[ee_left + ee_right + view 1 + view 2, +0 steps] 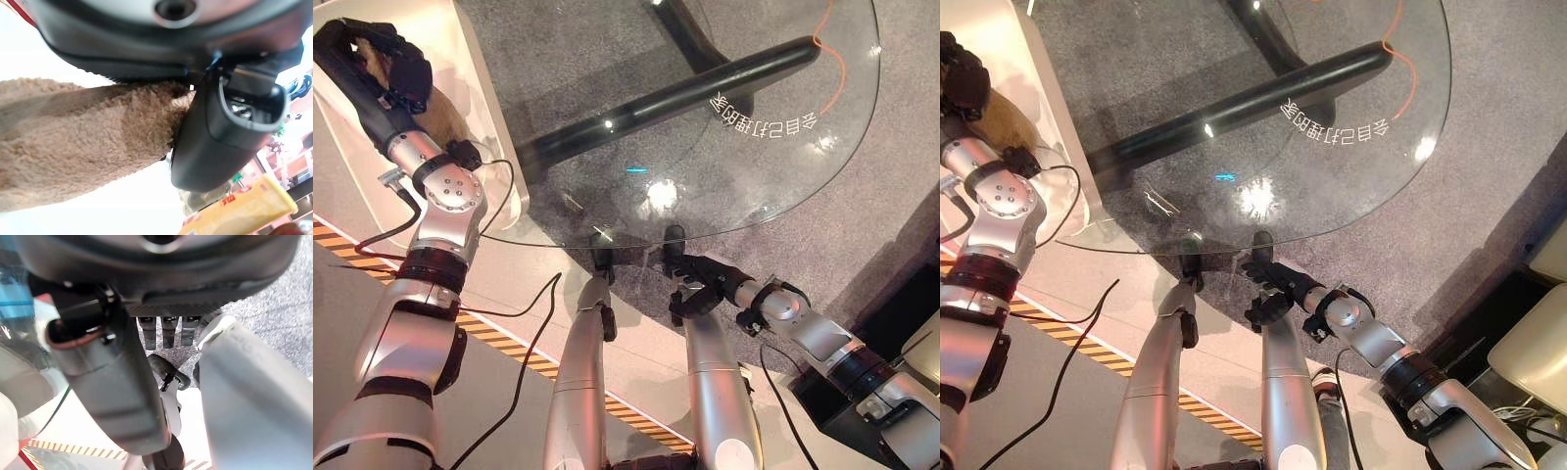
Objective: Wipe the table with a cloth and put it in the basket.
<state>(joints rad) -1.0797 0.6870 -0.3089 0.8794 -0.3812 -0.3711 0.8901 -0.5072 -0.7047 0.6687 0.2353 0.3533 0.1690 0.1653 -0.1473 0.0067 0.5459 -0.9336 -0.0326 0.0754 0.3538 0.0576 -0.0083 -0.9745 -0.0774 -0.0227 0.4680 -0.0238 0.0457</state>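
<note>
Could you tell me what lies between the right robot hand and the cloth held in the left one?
In the left eye view, bare glass tabletop separates the right robot hand from the brown cloth gripped by the left robot hand.

Two silver-grey metal arms [411,338] are built of rounded tubular segments, with black bands at the joints. A round silver wrist joint [453,191] shows small dark screws. The left hand [386,64] and right hand [705,289] are dark, glossy plastic.
</note>
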